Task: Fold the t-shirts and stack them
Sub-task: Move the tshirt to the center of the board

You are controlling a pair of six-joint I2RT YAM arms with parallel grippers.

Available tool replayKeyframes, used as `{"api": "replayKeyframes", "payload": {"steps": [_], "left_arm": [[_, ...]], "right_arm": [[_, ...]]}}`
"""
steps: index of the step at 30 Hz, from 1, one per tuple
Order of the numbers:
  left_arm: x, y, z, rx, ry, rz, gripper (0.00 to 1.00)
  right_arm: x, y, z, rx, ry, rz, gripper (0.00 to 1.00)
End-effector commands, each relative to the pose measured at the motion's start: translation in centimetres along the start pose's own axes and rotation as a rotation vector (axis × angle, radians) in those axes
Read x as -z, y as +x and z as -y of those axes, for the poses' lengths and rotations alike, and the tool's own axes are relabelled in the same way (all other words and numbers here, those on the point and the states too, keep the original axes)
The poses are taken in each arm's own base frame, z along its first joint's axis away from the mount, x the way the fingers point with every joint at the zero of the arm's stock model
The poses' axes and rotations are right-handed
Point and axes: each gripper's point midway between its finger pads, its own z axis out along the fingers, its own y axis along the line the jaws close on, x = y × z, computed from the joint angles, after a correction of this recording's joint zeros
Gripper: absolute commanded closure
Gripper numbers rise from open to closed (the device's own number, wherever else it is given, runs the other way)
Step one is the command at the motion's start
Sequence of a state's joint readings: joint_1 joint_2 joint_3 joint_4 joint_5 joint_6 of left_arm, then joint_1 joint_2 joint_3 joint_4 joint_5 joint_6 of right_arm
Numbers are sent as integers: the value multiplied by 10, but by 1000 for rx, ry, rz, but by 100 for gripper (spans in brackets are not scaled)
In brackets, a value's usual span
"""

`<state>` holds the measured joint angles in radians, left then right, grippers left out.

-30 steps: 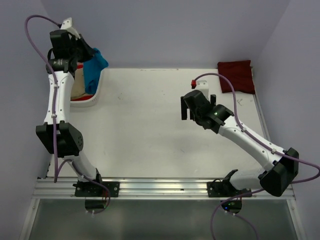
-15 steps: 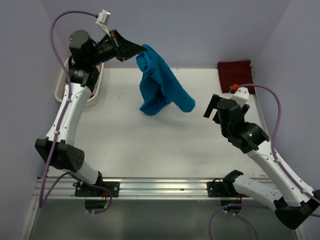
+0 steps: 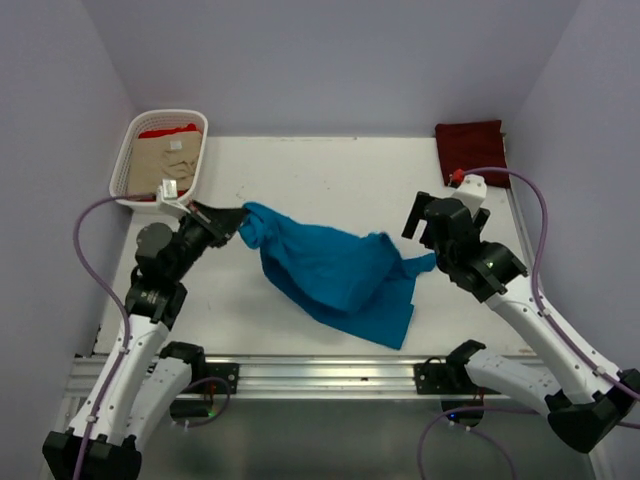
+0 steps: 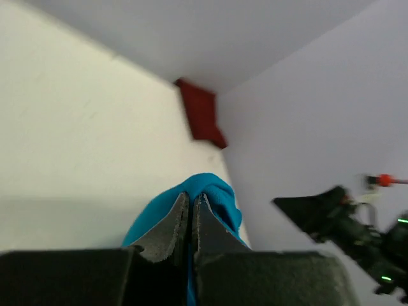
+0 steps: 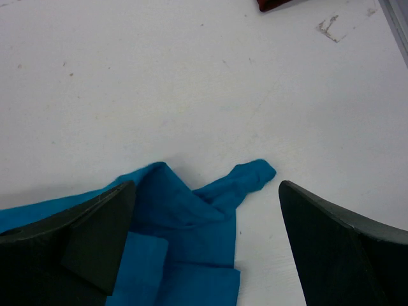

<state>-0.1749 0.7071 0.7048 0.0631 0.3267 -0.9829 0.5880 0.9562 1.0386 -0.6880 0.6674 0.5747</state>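
One tee out: teal-blue t-shirt (image 3: 340,278) lies crumpled mid-surface, toward near edge. My left gripper (image 3: 238,222) pinches its left end to pull it flat; right gripper (image 3: 424,218) spread wide over opp. tip, prob next grab.

A white table (image 3: 330,170) is enclosed on three sides by pale lilac walls (image 3: 330,60). A few small dark scuffs (image 5: 328,27) are seen on its top. A metal rail (image 3: 330,375) is fixed along the near edge, with a grey surface (image 3: 320,440) below. Everything is lit evenly.
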Motion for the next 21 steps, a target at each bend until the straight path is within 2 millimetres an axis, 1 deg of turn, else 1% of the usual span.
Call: {"api": "replayKeyframes", "payload": {"steps": [1, 2, 3, 4, 5, 7, 8, 9, 10, 11, 12, 13, 14, 15, 16, 17, 18, 19, 21], "left_arm": [[20, 49, -107, 125, -355, -29, 100], [28, 62, -126, 130, -400, -37, 100], [36, 73, -140, 145, -456, -59, 100], [41, 76, -149, 146, -491, -56, 100], [49, 78, -162, 136, -557, -47, 100], [56, 79, -171, 137, -610, -38, 100], [63, 73, -177, 117, -663, -12, 100], [66, 71, -179, 113, -687, -5, 100], [68, 67, -179, 107, -704, 6, 100], [71, 58, -176, 77, -717, 28, 100], [72, 54, -173, 66, -717, 37, 100], [72, 50, -171, 56, -714, 45, 92], [72, 45, -164, 27, -692, 53, 75], [73, 43, -162, 21, -690, 55, 41], [76, 38, -159, 16, -697, 70, 28], [82, 41, -162, 14, -729, 58, 17], [86, 39, -162, 12, -745, 60, 0], [89, 34, -160, 6, -759, 75, 0], [95, 34, -157, -13, -755, 70, 0]], "right_arm": [[0, -7, -7, 0, -22, 10, 1], [0, -7, -8, 2, -25, 5, 1], [-1, -7, -10, 1, -29, 3, 1], [-2, -7, -11, 3, -32, -1, 1], [-2, -6, -14, 3, -39, -7, 1], [-4, -4, -16, 7, -45, -15, 1], [-5, -1, -18, 12, -51, -24, 1], [-5, -1, -18, 15, -53, -27, 1], [-6, 1, -19, 19, -57, -33, 1], [-6, 3, -20, 24, -60, -42, 1], [-6, 5, -20, 27, -64, -47, 1], [-7, 5, -22, 28, -69, -50, 1], [-7, 6, -23, 30, -74, -54, 1], [-7, 7, -25, 31, -83, -60, 1], [-8, 9, -25, 35, -82, -65, 1], [-8, 9, -26, 38, -86, -68, 1], [-7, 9, -26, 36, -88, -69, 1], [-7, 9, -26, 40, -88, -72, 1], [-7, 9, -28, 36, -93, -71, 1]]}}
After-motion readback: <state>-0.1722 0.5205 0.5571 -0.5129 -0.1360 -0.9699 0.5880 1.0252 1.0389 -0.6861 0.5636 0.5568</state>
